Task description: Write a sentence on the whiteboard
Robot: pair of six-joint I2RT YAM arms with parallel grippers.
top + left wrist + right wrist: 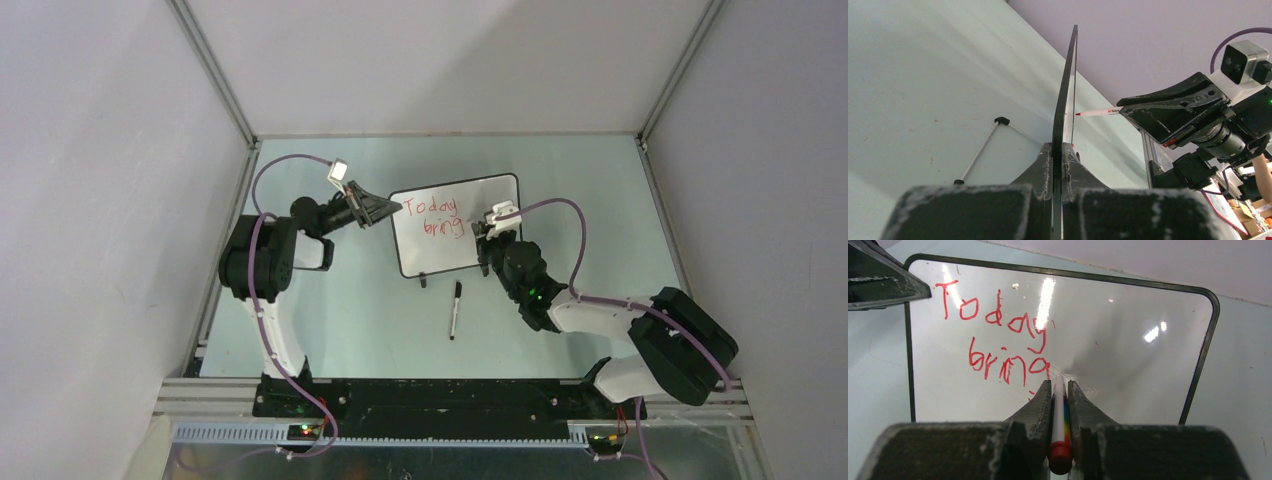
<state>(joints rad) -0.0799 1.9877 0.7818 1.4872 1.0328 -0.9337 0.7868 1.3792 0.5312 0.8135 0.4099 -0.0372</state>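
The whiteboard [490, 205] stands tilted on the table, white face with a thin black frame. The sentence [436, 216] reads "Today bring" in red, in two lines [998, 335]. My left gripper [386, 208] is shut on the board's left edge; in the left wrist view the whiteboard [1066, 95] runs edge-on between the jaws of the left gripper [1058, 147]. My right gripper [481, 233] is shut on a red marker [1059, 425]. The marker's tip [1079, 114] is at the board face, just right of the "g".
A second pen [455, 308] with a black cap lies on the table in front of the board. A small black foot [423, 281] sticks out under the board. Metal rails edge the table.
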